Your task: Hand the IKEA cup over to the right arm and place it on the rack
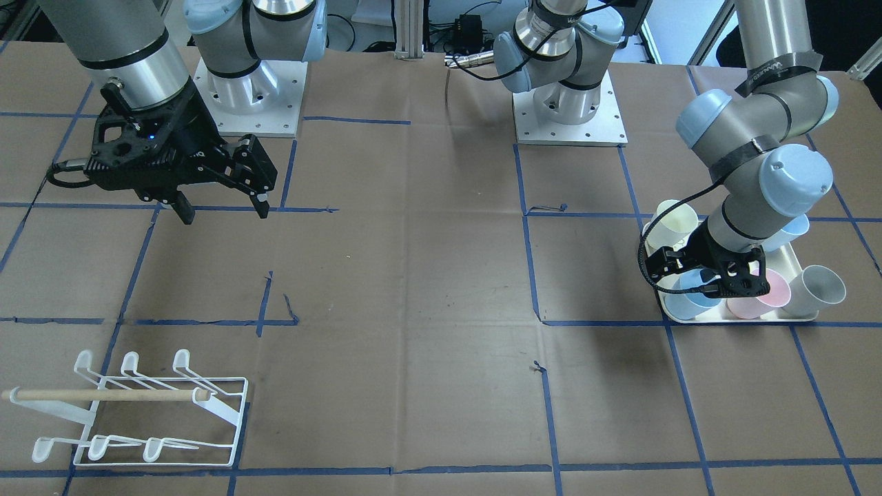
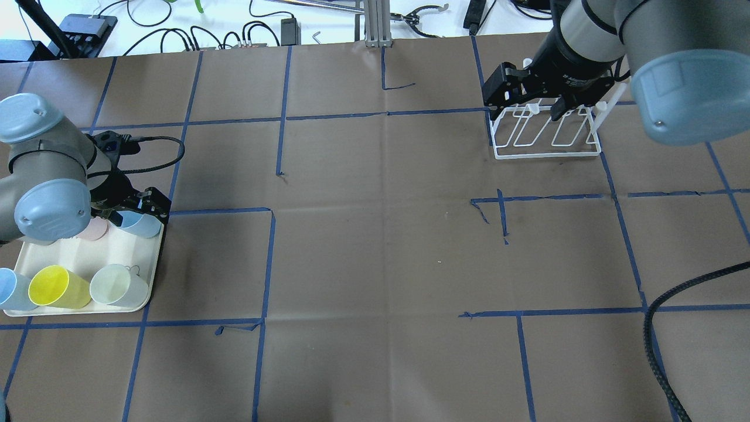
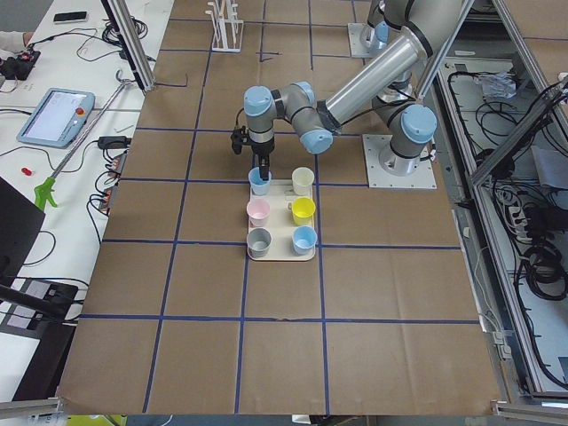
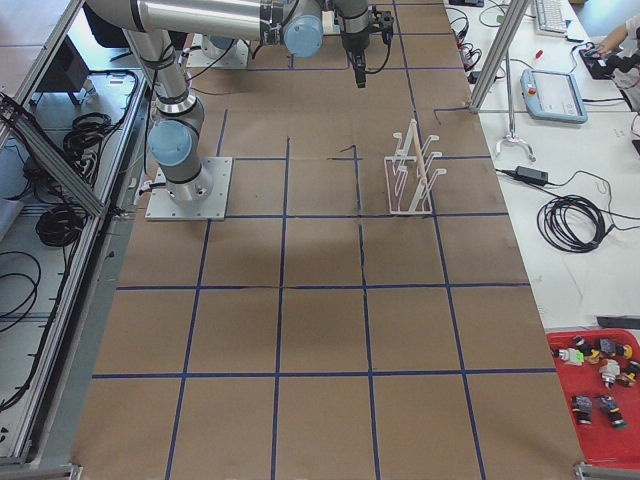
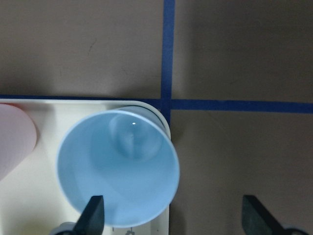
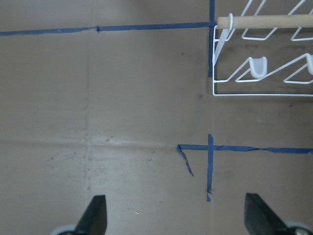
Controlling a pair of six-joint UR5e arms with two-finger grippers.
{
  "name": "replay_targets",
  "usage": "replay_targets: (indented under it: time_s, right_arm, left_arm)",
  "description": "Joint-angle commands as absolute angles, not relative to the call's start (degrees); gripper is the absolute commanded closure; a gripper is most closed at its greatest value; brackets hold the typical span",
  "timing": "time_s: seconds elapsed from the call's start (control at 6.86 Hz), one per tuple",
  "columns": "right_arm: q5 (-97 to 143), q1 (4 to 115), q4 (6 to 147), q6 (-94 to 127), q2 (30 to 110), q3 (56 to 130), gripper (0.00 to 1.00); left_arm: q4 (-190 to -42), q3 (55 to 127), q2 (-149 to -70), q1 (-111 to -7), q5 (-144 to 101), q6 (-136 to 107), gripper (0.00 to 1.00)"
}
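Pickup looks like the step in hand, and it falls to the left arm. The left hand [image 5: 173,213] hangs low over the pale blue plastic cup [image 5: 117,166], fingers spread wide and holding nothing. That cup stands upright, mouth up, at a corner of the cream rectangular tray [image 2: 76,258], with a pink cup [image 5: 12,142] just beside it.

In the left wrist view one fingertip shows over the cup's open mouth, near the rim. The other lies out over the brown paper-covered bench [image 2: 381,246], past the tray's edge. The cup's long axis runs straight up toward the hand, and the hand sits off-centre toward the tray corner. I judge that a straight descent would bring one wall of the cup between the fingers, not the whole body.

The right hand [image 1: 223,210] is also wide open and empty. It hovers high near the white wire rack with a wooden dowel [image 1: 141,413], well apart from the cup, at the opposite end of the bench.
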State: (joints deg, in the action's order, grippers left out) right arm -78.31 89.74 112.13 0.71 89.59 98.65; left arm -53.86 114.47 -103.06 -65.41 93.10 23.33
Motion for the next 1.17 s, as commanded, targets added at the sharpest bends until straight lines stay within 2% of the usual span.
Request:
replay_targets:
  time_s: [0.0, 0.15, 0.29, 0.44, 0.73, 1.02]
  right_arm:
    - [-70.0, 89.7, 122.2, 6.7, 90.1, 103.9, 0.00]
    - [-69.1, 89.7, 128.7, 8.9, 90.3, 106.9, 0.00]
    - [-66.6, 89.7, 135.5, 10.5, 90.3, 110.0, 0.00]
    - [-64.1, 89.7, 142.7, 13.3, 90.3, 112.9, 0.00]
    - [-59.9, 89.7, 155.0, 21.5, 90.3, 118.0, 0.00]
    - [-59.3, 89.7, 171.9, 34.1, 90.1, 124.2, 0.00]
  left_arm:
    - [-53.8, 114.3, -103.6, -65.4, 93.0, 23.6, 0.22]
    - [-53.8, 114.2, -103.7, -65.3, 93.0, 23.7, 0.53]
    - [-53.9, 113.9, -103.8, -65.1, 93.1, 23.9, 0.80]
    - [-53.9, 113.9, -103.5, -65.1, 93.1, 23.9, 1.00]
    - [-54.7, 112.1, -102.7, -65.0, 93.4, 23.9, 1.00]
    - [-65.4, 106.2, -99.9, -65.3, 93.4, 23.6, 1.00]
